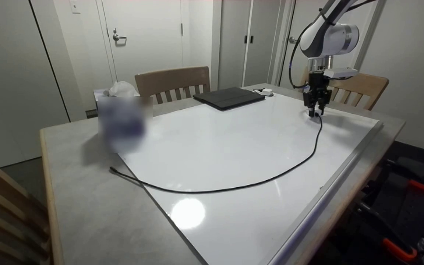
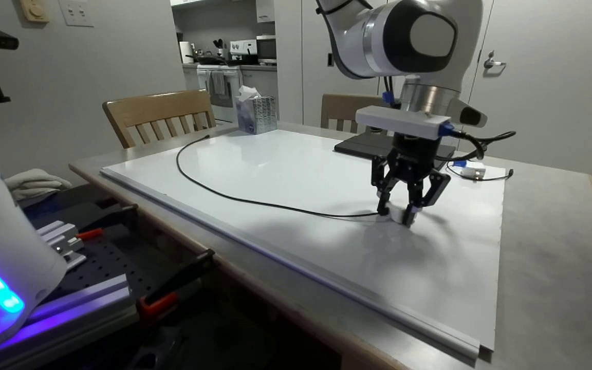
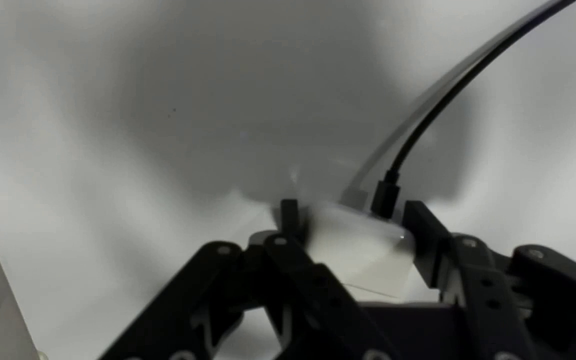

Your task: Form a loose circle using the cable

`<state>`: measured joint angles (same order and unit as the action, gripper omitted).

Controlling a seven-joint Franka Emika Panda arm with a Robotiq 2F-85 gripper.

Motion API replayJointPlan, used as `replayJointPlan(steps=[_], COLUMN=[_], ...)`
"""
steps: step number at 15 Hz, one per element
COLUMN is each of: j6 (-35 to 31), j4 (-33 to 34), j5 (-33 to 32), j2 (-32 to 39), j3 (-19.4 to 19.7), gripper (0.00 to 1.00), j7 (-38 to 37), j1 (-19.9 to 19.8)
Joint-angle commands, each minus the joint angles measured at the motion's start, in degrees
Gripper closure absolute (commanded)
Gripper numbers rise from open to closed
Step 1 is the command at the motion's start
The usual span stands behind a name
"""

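Observation:
The black cable lies in one wide open curve across the white board, in both exterior views point(image 1: 201, 192) point(image 2: 260, 202). Its far dark plug point(image 1: 113, 169) rests past the board's edge, on the grey table; it also shows in an exterior view point(image 2: 207, 136). The near end has a small black plug point(image 3: 385, 199) set in a whitish block-shaped connector point(image 3: 360, 250). My gripper point(image 3: 352, 207) has its fingers on both sides of this connector and appears shut on it, low over the board. The gripper shows in both exterior views point(image 1: 317, 112) point(image 2: 396, 213).
A flat dark laptop point(image 1: 230, 98) lies at the board's back edge. A small white adapter point(image 2: 473, 169) with a short cord is beside it. A tissue box point(image 2: 257, 114) stands at a far corner. The board has a raised metal rim point(image 2: 296, 267). Wooden chairs surround the table.

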<state>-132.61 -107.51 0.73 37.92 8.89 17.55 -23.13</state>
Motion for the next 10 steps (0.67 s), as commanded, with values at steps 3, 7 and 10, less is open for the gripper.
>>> replayJointPlan(steps=[3, 7, 10], j6=[-0.51, 0.24, 0.26], j4=[-3.9, -1.75, -2.16], j5=[-12.32, -16.68, -17.53], j2=[-0.73, -0.42, -0.6], j3=[0.71, 0.97, 1.17], gripper=[0.71, 0.46, 0.46], j7=[-0.9, -1.23, -1.4], j1=[8.25, 9.34, 10.5])
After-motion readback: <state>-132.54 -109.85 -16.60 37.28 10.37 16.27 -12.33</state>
